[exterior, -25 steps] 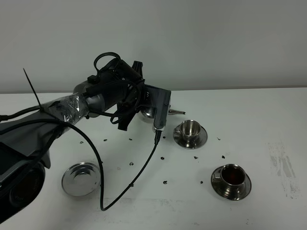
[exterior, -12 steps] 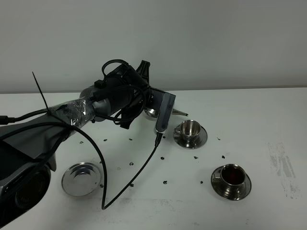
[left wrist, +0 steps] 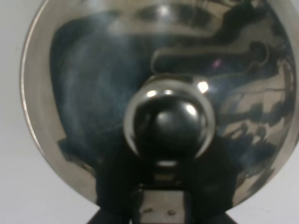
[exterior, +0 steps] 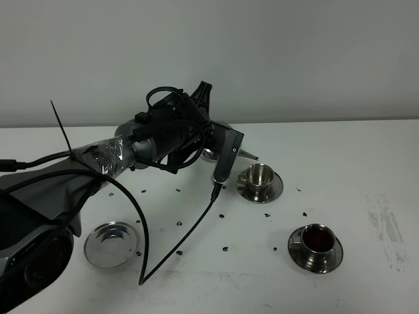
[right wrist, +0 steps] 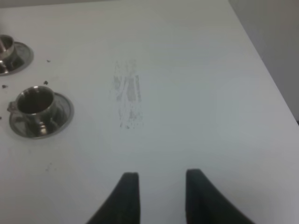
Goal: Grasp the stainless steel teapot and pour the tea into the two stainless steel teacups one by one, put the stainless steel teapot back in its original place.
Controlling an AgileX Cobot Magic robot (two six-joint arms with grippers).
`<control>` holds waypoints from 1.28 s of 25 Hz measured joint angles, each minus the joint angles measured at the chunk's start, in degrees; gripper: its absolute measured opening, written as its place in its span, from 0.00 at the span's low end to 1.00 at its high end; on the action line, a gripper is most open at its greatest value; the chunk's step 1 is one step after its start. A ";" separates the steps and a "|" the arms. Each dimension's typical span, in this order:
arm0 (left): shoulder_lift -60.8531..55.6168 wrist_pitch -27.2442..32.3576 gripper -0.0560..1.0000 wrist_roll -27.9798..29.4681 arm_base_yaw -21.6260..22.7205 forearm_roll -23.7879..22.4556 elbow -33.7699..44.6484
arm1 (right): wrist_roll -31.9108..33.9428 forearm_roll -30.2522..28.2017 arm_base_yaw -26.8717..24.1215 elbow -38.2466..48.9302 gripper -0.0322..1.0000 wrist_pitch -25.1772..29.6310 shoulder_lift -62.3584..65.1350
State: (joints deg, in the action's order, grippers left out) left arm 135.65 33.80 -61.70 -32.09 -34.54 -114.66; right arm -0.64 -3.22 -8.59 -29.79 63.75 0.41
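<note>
Steel teapot spout nr teacup rim

silver teapot, white table, black specks

A round steel coaster lies on the speck-strewn white table.

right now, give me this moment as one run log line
left fingers: shut on teapot, raised | spout: by far teacup | near teacup: dark tea inside | right fingers: open | coaster: bare
</note>
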 joint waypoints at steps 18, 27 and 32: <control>0.00 -0.73 0.25 -4.57 -0.43 -4.73 0.00 | 0.00 0.00 0.00 0.00 0.26 0.00 0.00; 0.00 -2.31 0.25 -6.42 -0.73 -5.96 0.00 | 0.00 0.00 0.00 0.00 0.26 0.00 0.00; 0.31 -3.26 0.25 -6.48 -1.05 -7.84 0.00 | 0.00 0.00 0.00 0.00 0.26 0.00 0.00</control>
State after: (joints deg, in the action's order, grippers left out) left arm 135.96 30.54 -68.19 -33.14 -42.38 -114.66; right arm -0.64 -3.22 -8.59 -29.79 63.75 0.41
